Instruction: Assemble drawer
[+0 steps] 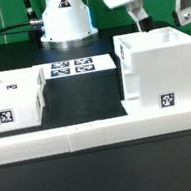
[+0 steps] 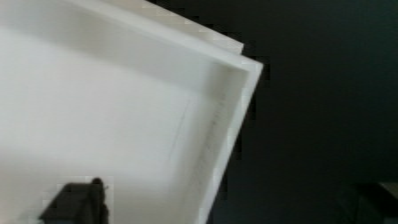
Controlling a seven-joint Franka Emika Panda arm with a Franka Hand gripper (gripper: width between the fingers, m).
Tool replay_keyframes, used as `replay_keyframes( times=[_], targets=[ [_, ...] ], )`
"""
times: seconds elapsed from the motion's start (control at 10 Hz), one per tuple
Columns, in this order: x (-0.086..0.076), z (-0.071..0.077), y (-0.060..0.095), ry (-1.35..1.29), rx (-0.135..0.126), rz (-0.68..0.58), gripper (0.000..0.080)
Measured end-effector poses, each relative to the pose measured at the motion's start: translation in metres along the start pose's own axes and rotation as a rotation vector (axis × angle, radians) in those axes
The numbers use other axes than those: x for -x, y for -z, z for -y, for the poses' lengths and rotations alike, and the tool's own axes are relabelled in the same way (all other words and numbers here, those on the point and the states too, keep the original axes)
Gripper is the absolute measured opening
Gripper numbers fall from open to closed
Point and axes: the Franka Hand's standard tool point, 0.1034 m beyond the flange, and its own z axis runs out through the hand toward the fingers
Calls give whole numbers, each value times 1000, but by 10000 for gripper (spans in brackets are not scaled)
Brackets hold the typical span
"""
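Note:
The big white boxy casing [image 1: 160,70] stands at the exterior view's right, open at the top, with a square tag on its front. Two small white trays [image 1: 15,97] sit one behind the other at the exterior view's left, each with a tag. My gripper [image 1: 161,17] hangs just above the casing's far rim with its jaws open and empty. In the wrist view the casing's white wall and edge [image 2: 228,110] run between my dark fingertips [image 2: 71,203]; my gripper [image 2: 222,205] holds nothing.
The long low white wall strip [image 1: 100,133] runs along the front of the parts. The marker board [image 1: 80,66] lies flat at the back middle, in front of the robot's base [image 1: 64,16]. The table is black.

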Motion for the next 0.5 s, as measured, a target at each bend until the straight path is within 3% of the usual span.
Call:
replay_keyframes(
  times=[0.2, 0.3, 0.5],
  targets=[
    [-1, -4, 0, 229, 17, 7, 649],
    [-4, -12, 0, 391, 50, 28, 649],
    [-17, -21, 12, 683, 82, 63, 649]
  ],
)
